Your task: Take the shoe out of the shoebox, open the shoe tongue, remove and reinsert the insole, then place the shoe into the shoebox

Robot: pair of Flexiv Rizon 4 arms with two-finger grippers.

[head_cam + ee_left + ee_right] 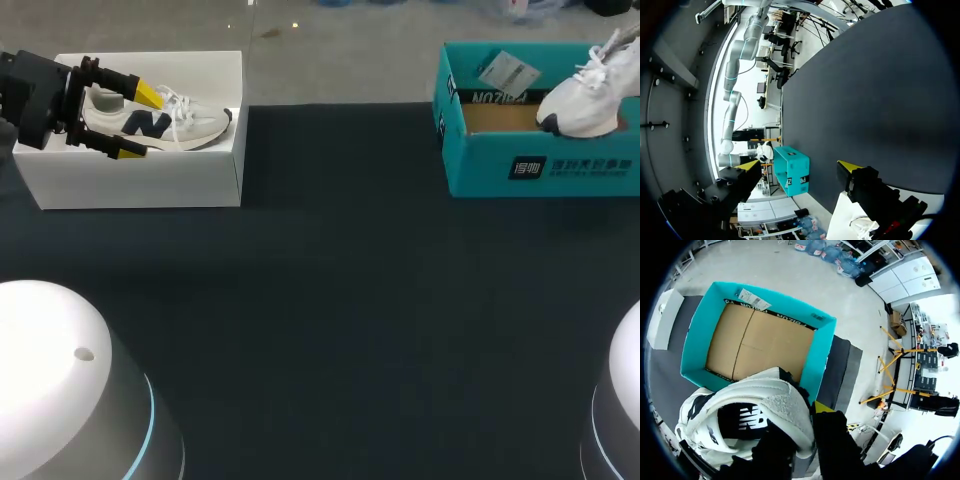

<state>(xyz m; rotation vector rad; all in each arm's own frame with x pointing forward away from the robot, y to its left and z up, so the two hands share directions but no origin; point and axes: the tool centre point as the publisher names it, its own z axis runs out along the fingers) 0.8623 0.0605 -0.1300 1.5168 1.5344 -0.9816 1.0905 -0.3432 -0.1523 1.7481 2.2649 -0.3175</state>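
Held: white shoe [585,95] above teal shoebox [480,165]

Only the right wrist view shows the right gripper [802,425], clamped on the shoe's collar over the box's bare cardboard floor. The head view shows the left gripper [140,122] spread wide over a cream shoe [200,125] in the white shoebox [140,180].

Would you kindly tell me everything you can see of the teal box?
The teal box is open-topped cardboard with no lid in view, standing upright on the dark table at its far right. Its floor is plain brown card with a crease, bare where visible. A white tag sits at the far wall's rim, and a dark label is on the front wall. The white shoe, held by the right tool, hangs over one end; whether it touches the box is unclear.
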